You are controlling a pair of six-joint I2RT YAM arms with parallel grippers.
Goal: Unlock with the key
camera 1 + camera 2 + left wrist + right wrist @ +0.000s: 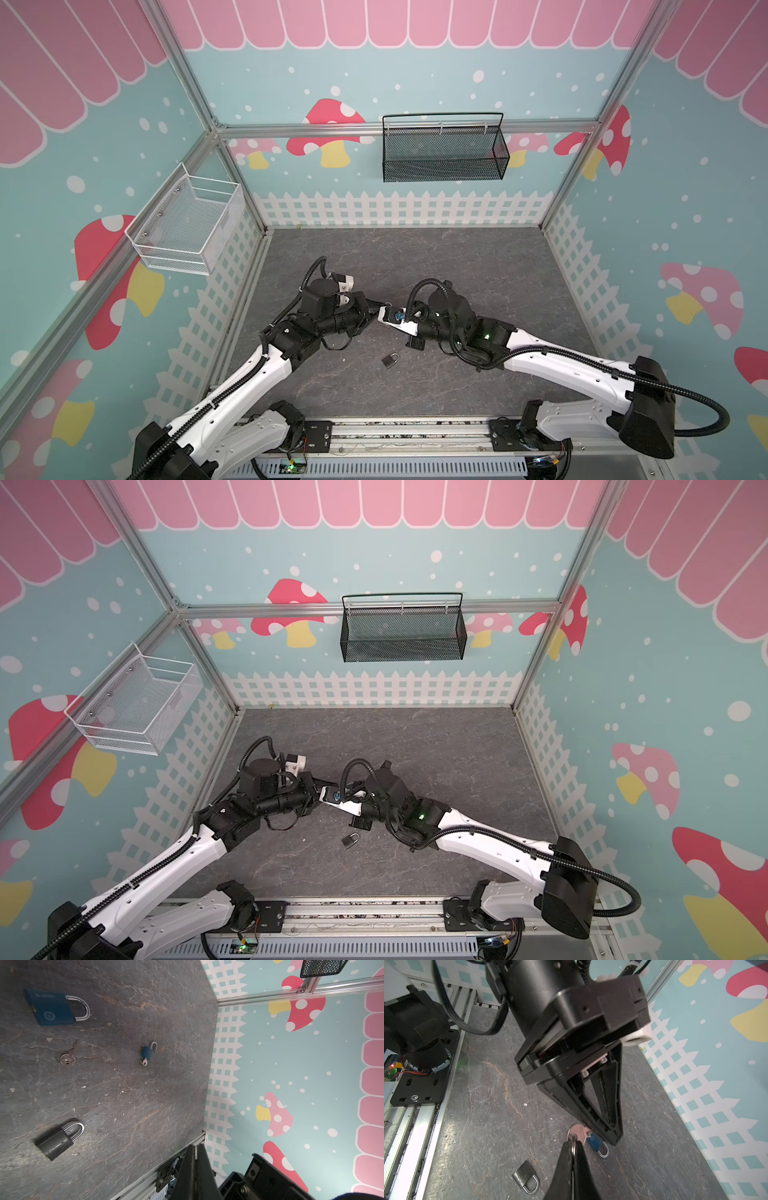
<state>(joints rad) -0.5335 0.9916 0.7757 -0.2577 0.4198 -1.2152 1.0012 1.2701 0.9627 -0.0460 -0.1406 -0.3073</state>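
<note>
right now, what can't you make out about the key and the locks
The key in the right gripper: right wrist view, blade end hidden behind the fingers of the left gripper, so whether it enters the small blue padlock is unclear.
Both top views: the key is too small to pick out between the grippers.
Lettering on the large blue padlock: left wrist view, blurred.

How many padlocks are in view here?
3, all on the table: a big blue padlock, a small blue padlock with a key in it, a grey padlock. Others may be hidden.
</note>
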